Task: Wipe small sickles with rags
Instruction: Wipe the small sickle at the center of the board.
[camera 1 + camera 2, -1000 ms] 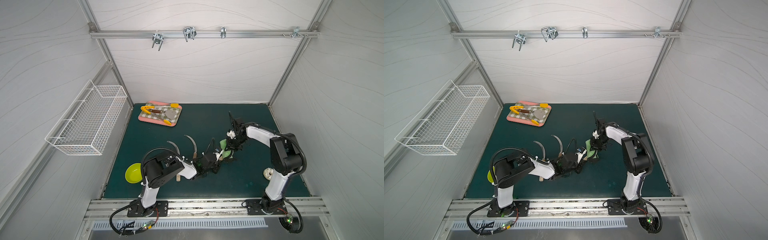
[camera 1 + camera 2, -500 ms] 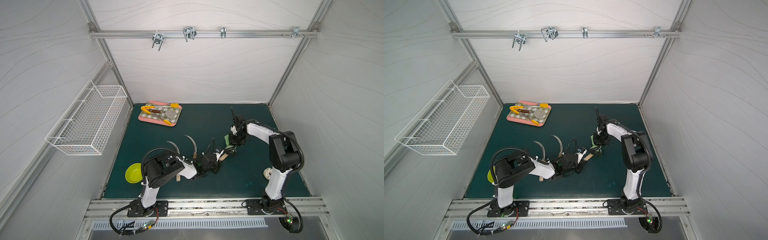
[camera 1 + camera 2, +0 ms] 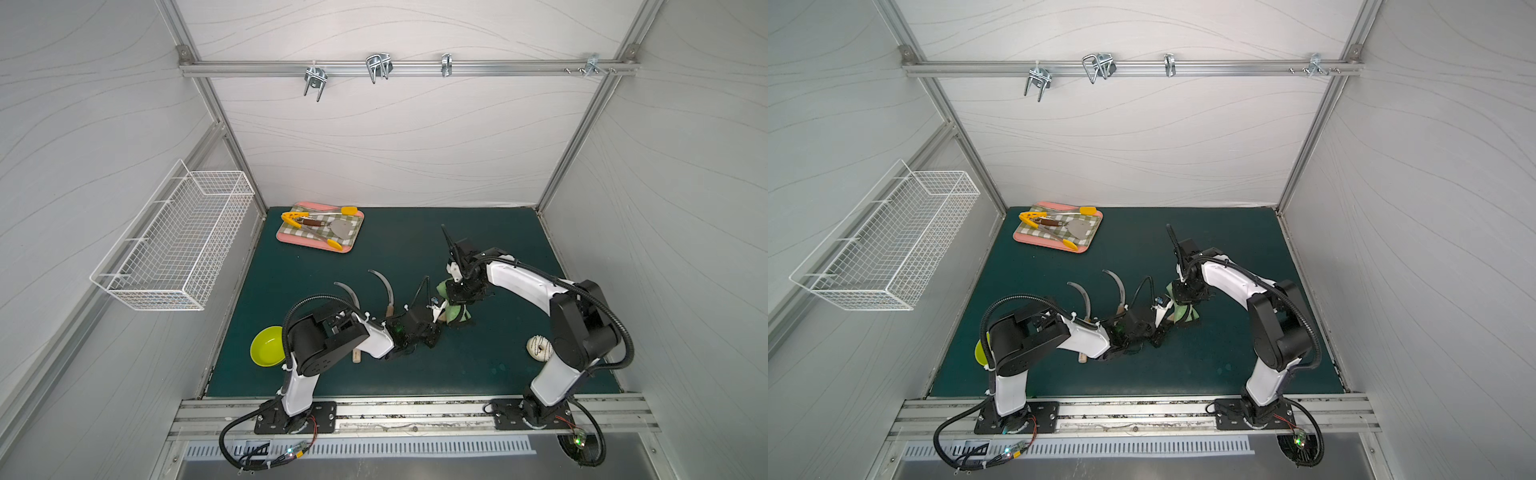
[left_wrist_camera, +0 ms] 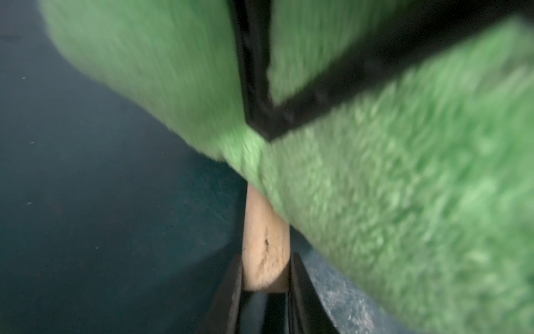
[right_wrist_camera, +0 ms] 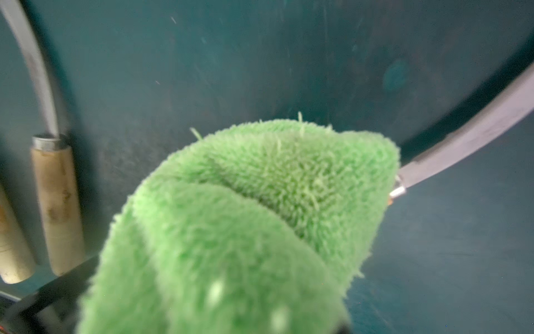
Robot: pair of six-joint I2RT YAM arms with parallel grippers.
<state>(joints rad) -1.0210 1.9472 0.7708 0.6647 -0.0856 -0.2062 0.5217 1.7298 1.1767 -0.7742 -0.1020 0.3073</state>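
Observation:
My left gripper (image 4: pixel 265 260) is shut on the light wooden handle (image 4: pixel 264 231) of one small sickle, low over the green mat. The light-green rag (image 4: pixel 375 188) is folded over that sickle just beyond the handle. Its grey blade (image 5: pixel 468 136) sticks out past the rag (image 5: pixel 274 202). My right gripper (image 3: pixel 461 291) is shut on the rag (image 3: pixel 455 311), and its fingers are buried in the cloth. Two more sickles (image 3: pixel 348 293) (image 3: pixel 387 284) lie side by side on the mat left of my left gripper (image 3: pixel 434 322).
A pink tray (image 3: pixel 353 245) with yellow-tipped tongs and a spatula sits at the back left. A yellow-green bowl (image 3: pixel 268 345) is at the front left, and a white ring-shaped thing (image 3: pixel 539 348) lies by the right arm's base. A wire basket (image 3: pixel 178 245) hangs on the left wall.
The right gripper slid the rag away along the held sickle, then drew it back toward the handle. The left gripper has stayed put on the handle.

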